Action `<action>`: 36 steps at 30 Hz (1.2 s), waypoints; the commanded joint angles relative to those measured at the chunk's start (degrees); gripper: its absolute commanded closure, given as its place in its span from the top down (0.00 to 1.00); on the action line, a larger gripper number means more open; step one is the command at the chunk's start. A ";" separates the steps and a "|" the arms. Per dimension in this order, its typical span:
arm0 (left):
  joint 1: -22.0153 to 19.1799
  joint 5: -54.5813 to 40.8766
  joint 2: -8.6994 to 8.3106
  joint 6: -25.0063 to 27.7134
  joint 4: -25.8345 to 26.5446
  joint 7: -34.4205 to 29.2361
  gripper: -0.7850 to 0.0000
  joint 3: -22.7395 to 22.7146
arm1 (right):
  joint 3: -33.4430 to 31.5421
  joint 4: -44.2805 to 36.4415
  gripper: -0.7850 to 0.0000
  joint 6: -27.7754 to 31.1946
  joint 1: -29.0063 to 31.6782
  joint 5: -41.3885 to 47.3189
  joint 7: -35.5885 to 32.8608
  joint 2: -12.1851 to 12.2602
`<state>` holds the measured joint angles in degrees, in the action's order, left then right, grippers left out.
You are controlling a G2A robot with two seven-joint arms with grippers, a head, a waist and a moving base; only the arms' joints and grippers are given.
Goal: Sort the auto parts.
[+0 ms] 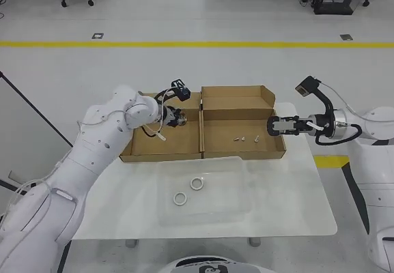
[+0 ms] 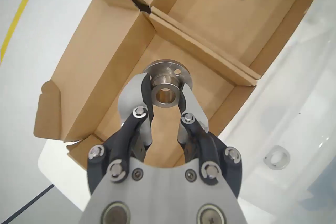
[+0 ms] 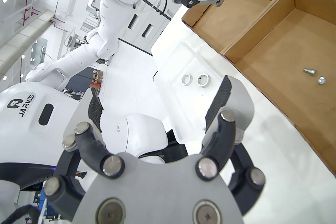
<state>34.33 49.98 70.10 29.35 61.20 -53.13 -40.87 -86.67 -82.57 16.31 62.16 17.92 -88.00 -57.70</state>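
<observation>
Here the relation that matters is judged to be the one between the flange (image 2: 170,68) and the left box (image 2: 105,59) beneath it. The flange is held by its hub in the left gripper (image 2: 164,93), which is closed narrowly on either side of the hub. The bore axis runs along the gripper's own line, and the wide disc is turned away from the gripper, toward the cardboard floor. The part is seen above the box, inside the line of its walls and near the divide with the right box (image 1: 237,102), and it appears clear of the floor. A short descent straight ahead, then a release, is judged to be all that is called for. Drift toward the shared walls would be the risk.

The right gripper (image 3: 160,93) is spread wide and holds nothing, at the outer end of the right box, where bolts (image 1: 246,137) lie. Two rings (image 1: 197,183) lie in the clear tray (image 1: 234,164) on the worktop (image 1: 306,198), well apart from both grippers. The free right gripper is judged the likelier for them.
</observation>
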 commanded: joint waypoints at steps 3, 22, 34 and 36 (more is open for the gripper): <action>-1.85 0.53 1.75 0.69 -4.98 0.42 0.00 3.23 | 0.00 0.00 1.00 0.00 0.00 0.00 0.00 0.00; -5.80 3.75 10.78 3.63 -22.21 5.25 0.00 14.38 | 0.00 0.00 1.00 0.00 0.00 0.00 0.00 0.00; -7.06 6.32 14.98 4.05 -30.08 8.70 0.36 17.09 | 0.00 0.00 1.00 0.00 0.00 0.00 0.00 0.00; -7.33 6.28 15.49 4.28 -31.26 9.35 0.59 17.12 | 0.00 0.00 1.00 0.00 0.00 0.00 0.00 0.00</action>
<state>27.10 56.32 85.41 33.54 30.44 -44.08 -23.73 -86.67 -82.57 16.31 62.16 17.92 -88.00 -57.70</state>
